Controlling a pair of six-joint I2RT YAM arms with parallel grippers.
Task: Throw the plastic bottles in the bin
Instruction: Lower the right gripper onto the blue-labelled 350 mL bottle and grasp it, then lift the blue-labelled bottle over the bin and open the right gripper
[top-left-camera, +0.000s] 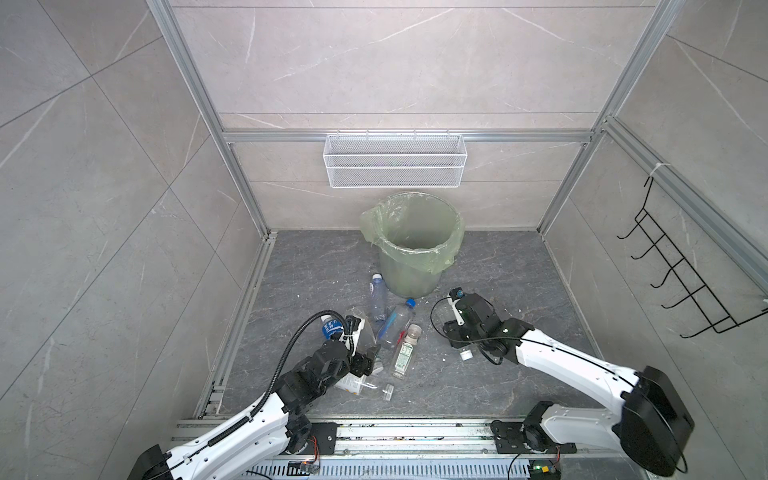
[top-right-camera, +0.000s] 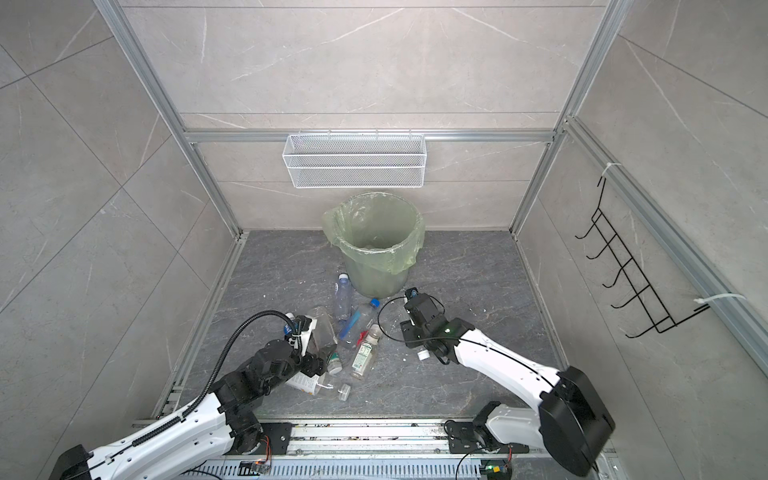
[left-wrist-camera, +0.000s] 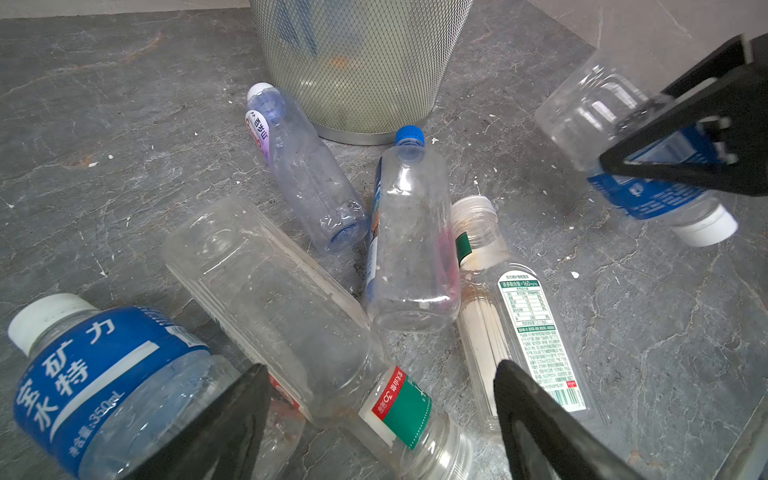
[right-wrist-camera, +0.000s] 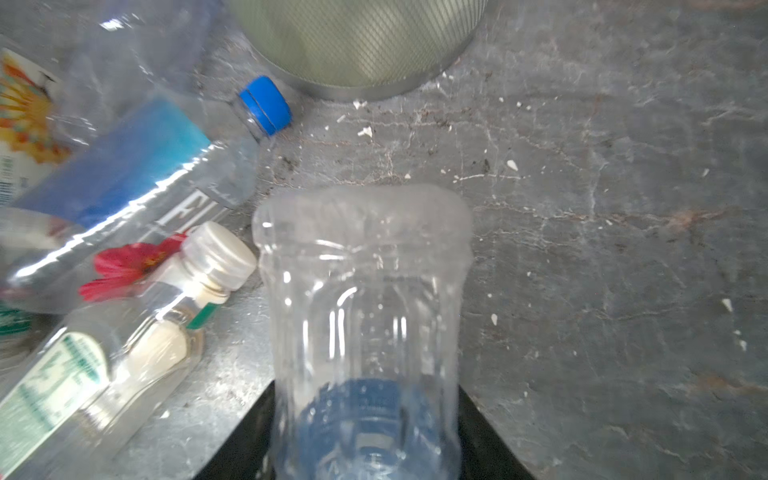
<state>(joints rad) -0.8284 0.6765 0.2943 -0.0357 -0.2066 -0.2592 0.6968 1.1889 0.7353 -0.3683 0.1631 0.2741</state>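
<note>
Still low in front of the bin (top-left-camera: 409, 274), we raise the bottle (right-wrist-camera: 365, 291) clenched in the right gripper (right-wrist-camera: 365, 436) well over it before release; left gripper (left-wrist-camera: 380, 365) open.

The bin (top-left-camera: 409, 274) stands at the back, right under the wire basket (top-left-camera: 395, 166) on the rear wall. The bottles (top-left-camera: 397, 322) lie clustered just before it, left of centre. A lone bottle (left-wrist-camera: 590, 108) sits to their right, clamped in the right gripper (right-wrist-camera: 365, 440).
</note>
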